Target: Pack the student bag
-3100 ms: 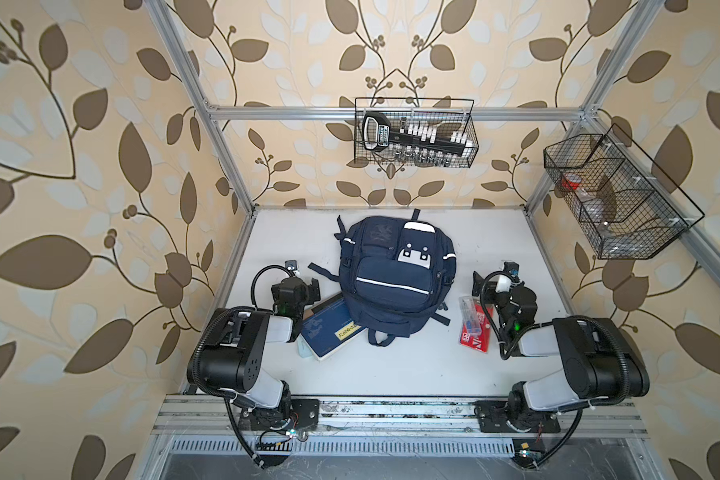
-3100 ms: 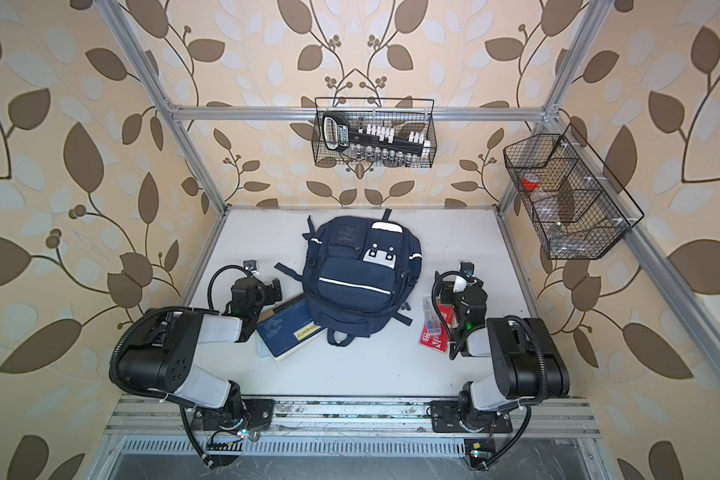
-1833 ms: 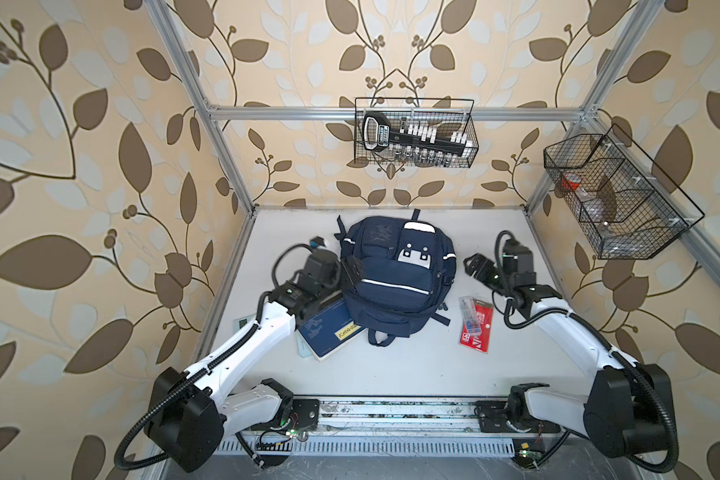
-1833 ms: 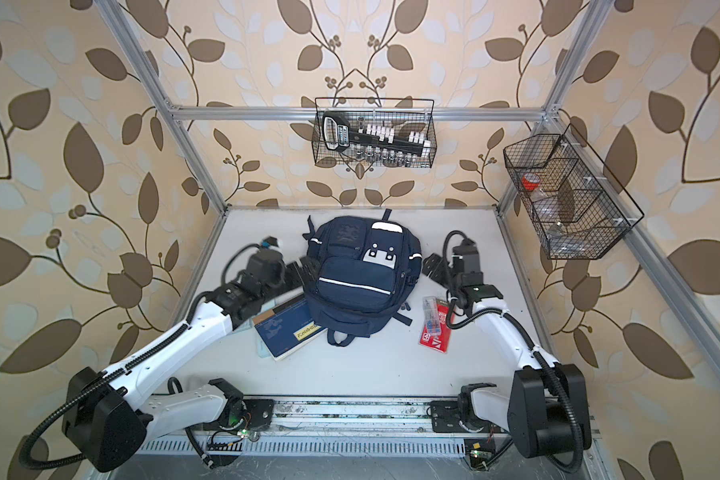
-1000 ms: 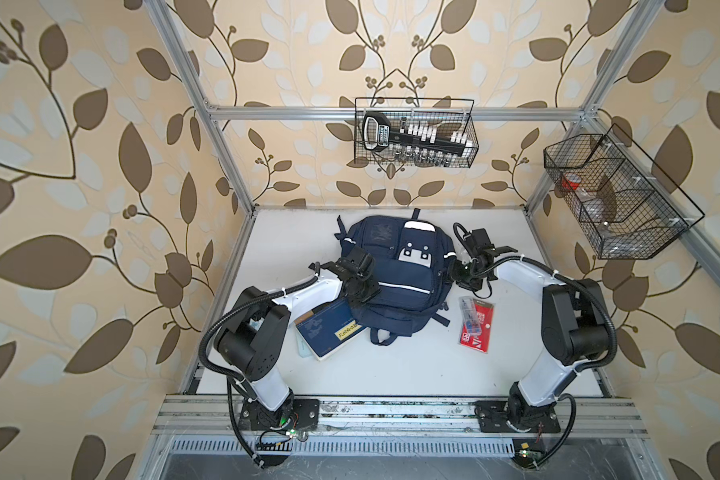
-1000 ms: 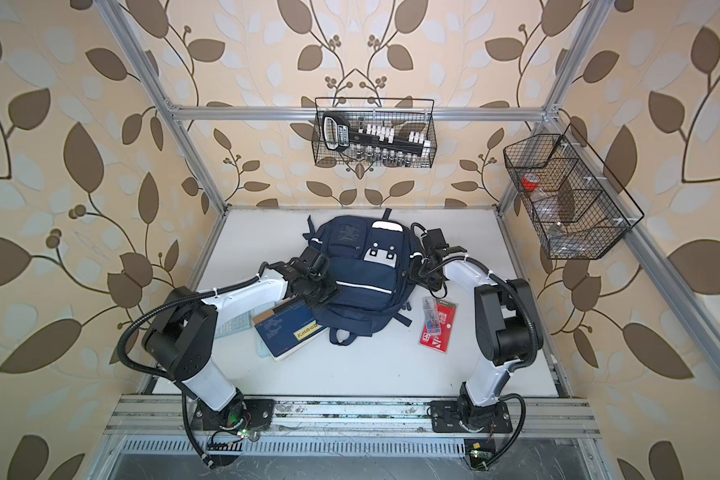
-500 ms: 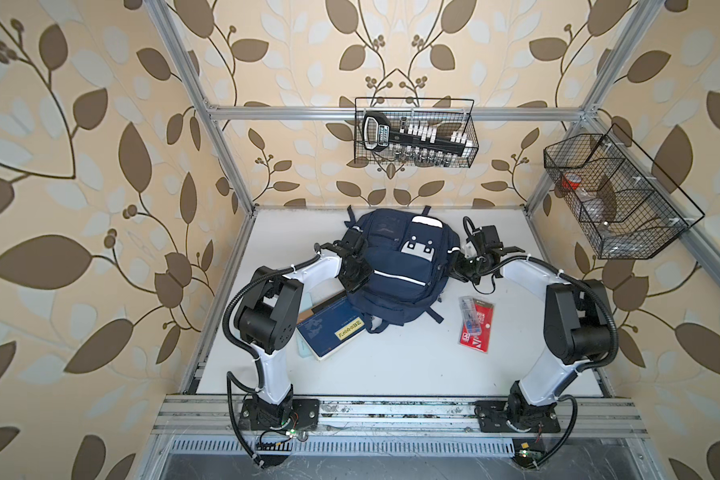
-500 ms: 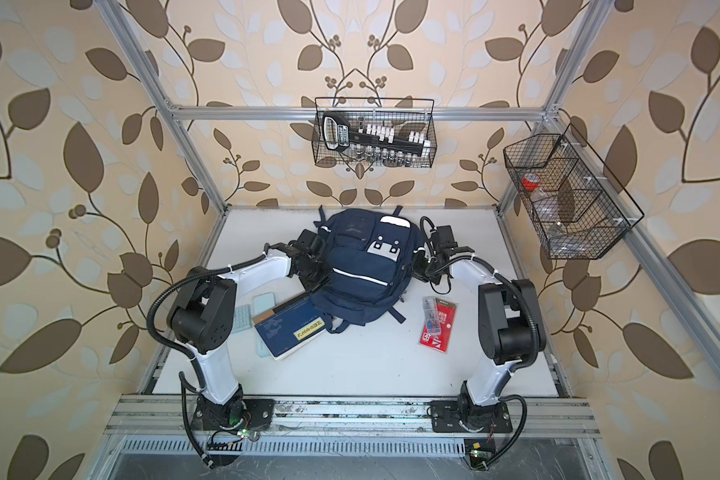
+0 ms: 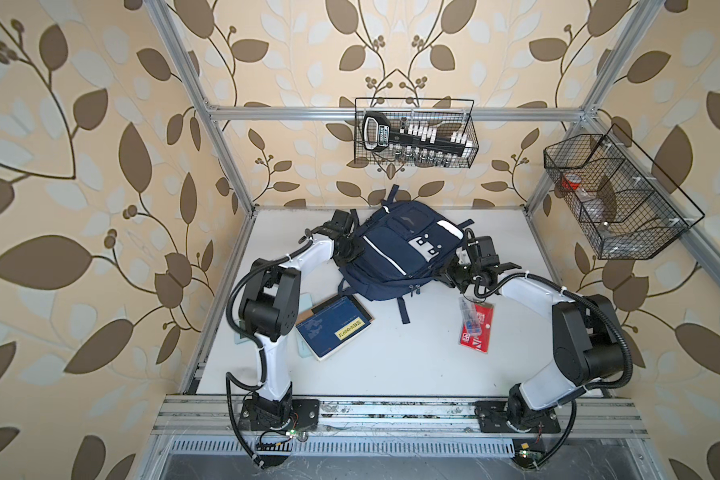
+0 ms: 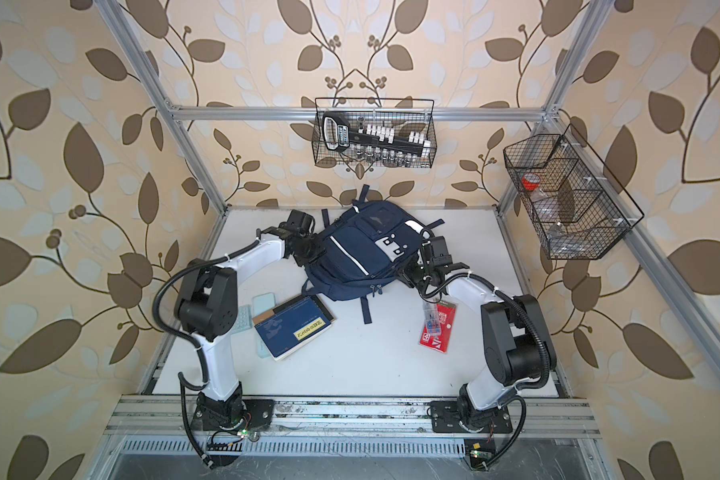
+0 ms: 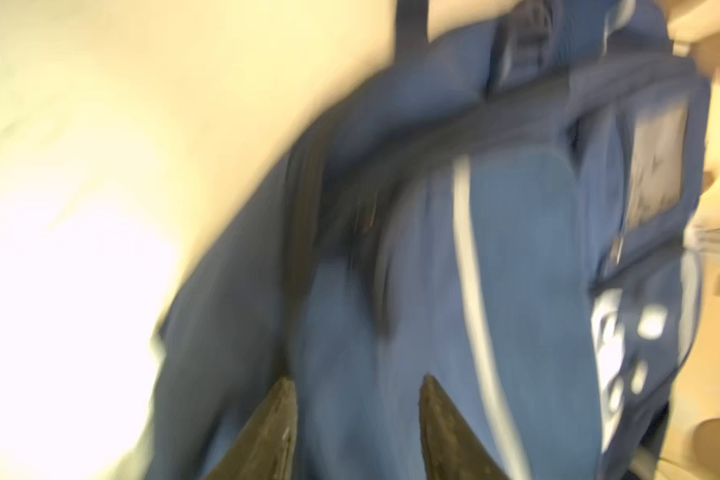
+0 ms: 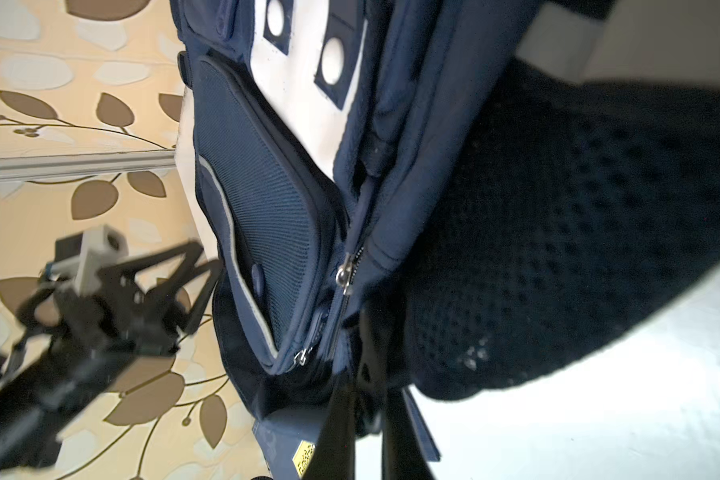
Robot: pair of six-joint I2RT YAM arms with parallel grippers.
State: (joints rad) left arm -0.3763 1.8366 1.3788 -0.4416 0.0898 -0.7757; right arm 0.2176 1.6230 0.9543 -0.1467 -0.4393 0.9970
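Now the right gripper (image 9: 453, 275) is clamped on the bag (image 9: 395, 249); the left gripper (image 9: 351, 250) sits against it, fingers apart.

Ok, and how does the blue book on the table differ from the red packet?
The blue book is clearly larger than the red packet. The book is navy with a yellow label; the packet is red with a clear blister. The book lies on the left side of the table, over a pale teal thing; the packet lies on the right side, straight on the table. Both lie flat outside the student bag.
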